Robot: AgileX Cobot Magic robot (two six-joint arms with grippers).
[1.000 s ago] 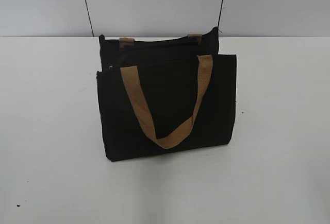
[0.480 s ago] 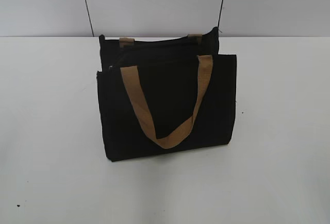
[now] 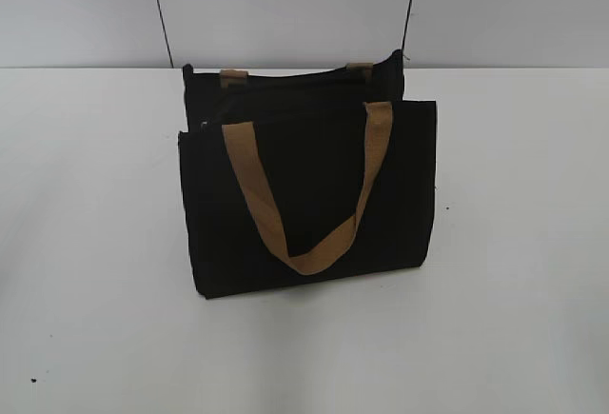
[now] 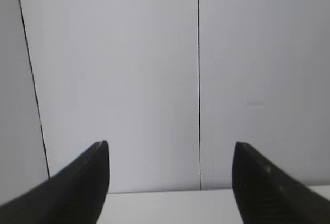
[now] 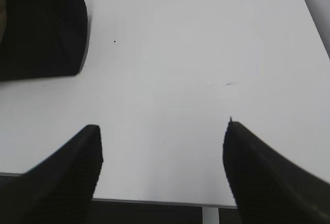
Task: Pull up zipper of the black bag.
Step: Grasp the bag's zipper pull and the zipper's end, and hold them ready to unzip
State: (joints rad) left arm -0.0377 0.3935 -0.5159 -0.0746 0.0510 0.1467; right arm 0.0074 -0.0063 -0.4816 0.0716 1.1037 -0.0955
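Note:
The black bag stands upright in the middle of the white table, one tan strap handle hanging down its front. The zipper track runs along the top opening between the two sides; its pull tab is too small to make out. Neither gripper shows in the exterior view. My left gripper is open and empty, facing the white back wall. My right gripper is open and empty above bare table; a corner of the bag shows at the upper left of the right wrist view.
A white panelled wall with dark vertical seams stands behind the table. The table's front edge lies just below my right gripper. Small dark specks dot the tabletop.

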